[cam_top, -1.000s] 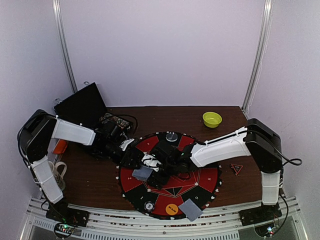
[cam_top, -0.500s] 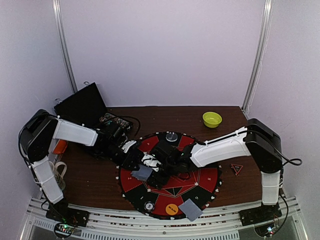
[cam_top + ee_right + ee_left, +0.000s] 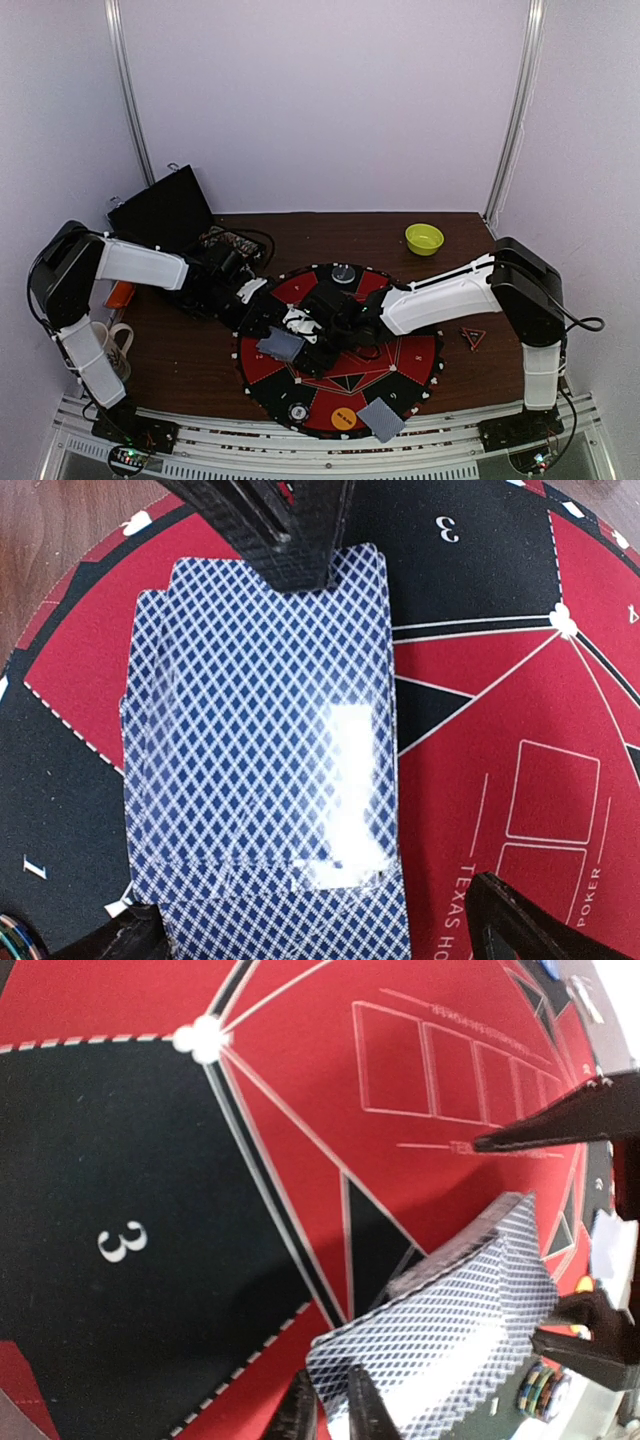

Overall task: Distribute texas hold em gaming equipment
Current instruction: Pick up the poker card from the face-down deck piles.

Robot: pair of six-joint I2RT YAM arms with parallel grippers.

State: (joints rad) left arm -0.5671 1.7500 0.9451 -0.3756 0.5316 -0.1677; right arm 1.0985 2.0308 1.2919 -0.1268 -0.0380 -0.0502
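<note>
The left gripper (image 3: 290, 555) has its jaws pinched together on one short edge of a loosely fanned stack of blue-backed cards (image 3: 260, 730), over the left part of the red-and-black mat (image 3: 500, 660) near the printed 3. The right gripper (image 3: 310, 920) has its 2 jaws wide apart at the stack's other end, one against a corner, the other clear. 1 more card (image 3: 381, 418) lies at the mat's near edge beside an orange disc (image 3: 343, 418).
</note>
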